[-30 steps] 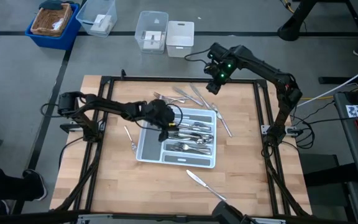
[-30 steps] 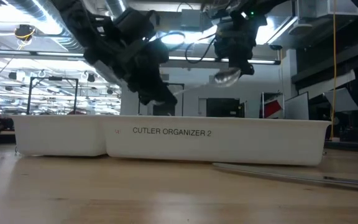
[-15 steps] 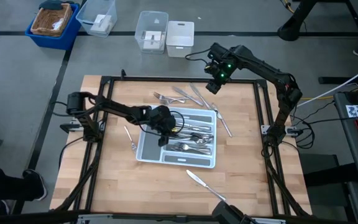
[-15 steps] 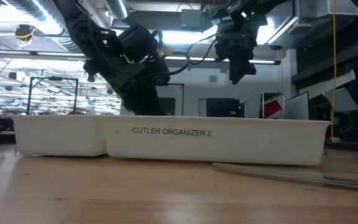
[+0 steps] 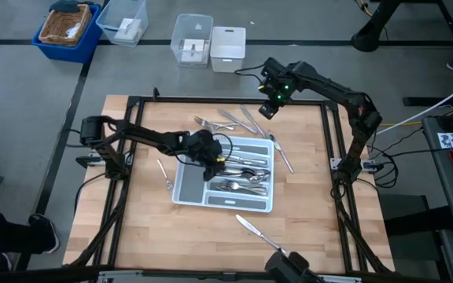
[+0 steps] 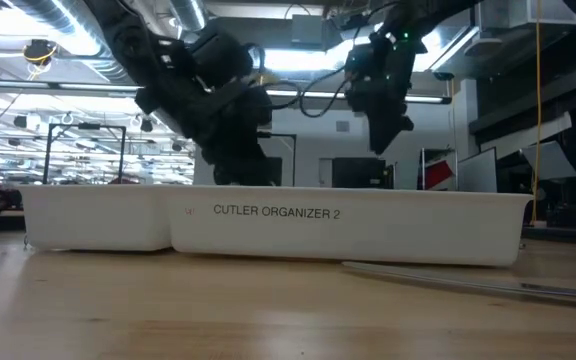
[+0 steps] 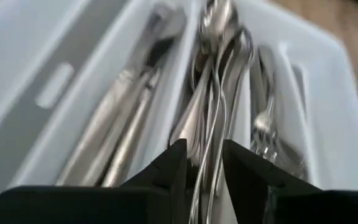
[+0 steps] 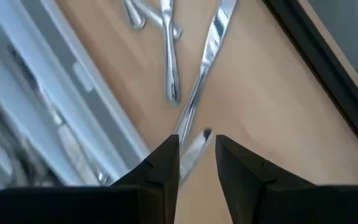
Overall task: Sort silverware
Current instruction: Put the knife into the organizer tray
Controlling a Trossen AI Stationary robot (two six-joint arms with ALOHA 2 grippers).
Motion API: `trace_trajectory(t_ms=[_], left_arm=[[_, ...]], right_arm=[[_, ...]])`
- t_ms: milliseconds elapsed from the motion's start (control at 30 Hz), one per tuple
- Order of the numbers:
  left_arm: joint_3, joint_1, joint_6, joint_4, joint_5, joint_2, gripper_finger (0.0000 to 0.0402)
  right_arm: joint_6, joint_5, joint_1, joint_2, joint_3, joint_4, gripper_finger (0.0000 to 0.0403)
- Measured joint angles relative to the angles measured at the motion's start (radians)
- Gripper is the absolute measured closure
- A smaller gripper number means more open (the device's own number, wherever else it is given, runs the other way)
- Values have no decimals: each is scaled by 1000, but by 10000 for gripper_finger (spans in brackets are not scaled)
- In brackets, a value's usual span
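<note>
The white tray (image 5: 185, 190) lies mid-table and holds several pieces of silverware (image 5: 246, 169). My left gripper (image 5: 211, 159) reaches down over the tray. Its fingers stand a narrow gap apart (image 7: 204, 155), and thin spoon handles (image 7: 211, 112) run through that gap. My right gripper (image 5: 267, 108) hangs high (image 6: 383, 140) over loose silverware (image 5: 234, 119) lying beyond the tray's far side. It is narrowly open and empty (image 8: 196, 146), and a table knife (image 8: 213, 56) shows through the gap. My left gripper comes slanting down over the spoon compartment, its fingers (image 7: 173, 168) along the spoons. Two thin handles (image 7: 209, 180) pass between the fingers without filling the gap, and I cannot tell whether the fingers touch them. The spoons lie in the tray.
More loose pieces lie on the wood: a knife right of the tray (image 5: 283, 157), a knife near the near edge (image 5: 258, 232) (image 6: 468, 280), and a fork left of the tray (image 5: 163, 173). A black frame (image 5: 211, 101) rims the table. Bins (image 5: 211, 43) stand on the floor beyond.
My left gripper, which held a spoon level above the tray a second ago, has gone down toward the tray, and the spoon no longer shows above the rim. My right gripper has turned a little in place.
</note>
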Motion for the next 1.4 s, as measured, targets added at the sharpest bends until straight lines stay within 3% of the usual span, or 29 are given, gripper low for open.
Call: trace_trajectory(t_ms=[300, 567, 933, 1167, 1400], left_arm=[[0, 82, -52, 2, 0, -137, 306], [0, 177, -50, 2, 0, -186, 306], [0, 287, -50, 2, -1, -187, 306], [0, 316, -50, -1, -1, -187, 306], [0, 320, -47, -2, -1, -187, 306]], right_arm=[[68, -4, 0, 0, -213, 338, 297], [116, 0, 1, 0, -379, 590, 297], [123, 55, 20, 63, -428, 642, 297], [121, 151, 70, 105, -428, 675, 297], [127, 178, 73, 106, -428, 700, 297]])
